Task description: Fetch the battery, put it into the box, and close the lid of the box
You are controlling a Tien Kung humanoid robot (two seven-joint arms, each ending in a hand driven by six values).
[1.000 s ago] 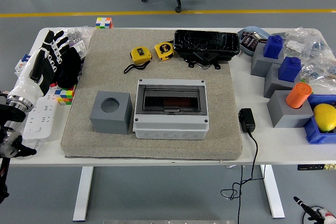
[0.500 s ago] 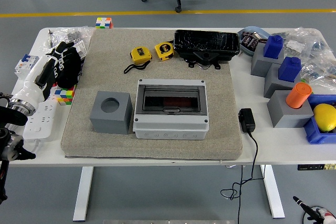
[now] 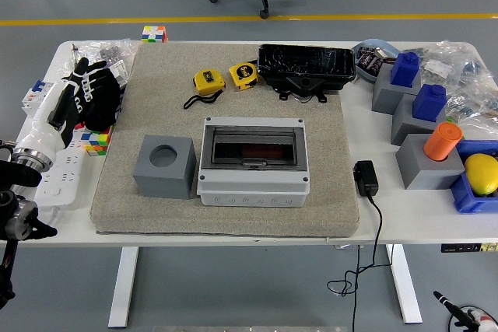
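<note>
The grey box [image 3: 253, 162] stands mid-mat with its clear lid down flat; something dark reddish shows through the lid, too dim to name. A black, plastic-wrapped pack [image 3: 306, 66] that may be the battery lies behind it at the mat's far edge. My left hand [image 3: 75, 96] hovers over the table's left end, far from the box, its fingers relaxed and together and holding nothing. A small part of my right arm [image 3: 461, 313] shows below the table at the bottom right.
A grey cube with a round hole [image 3: 163, 165] sits left of the box. Two yellow tape measures [image 3: 208, 81] lie behind it. A black adapter [image 3: 366, 177] and its cable lie to the right. Grey blocks with blue and orange pieces [image 3: 426, 126] crowd the right end; a white power strip [image 3: 58, 180] lies at the left.
My left hand has dropped, its fingers going from spread upward to relaxed together. Nothing on the mat has moved.
</note>
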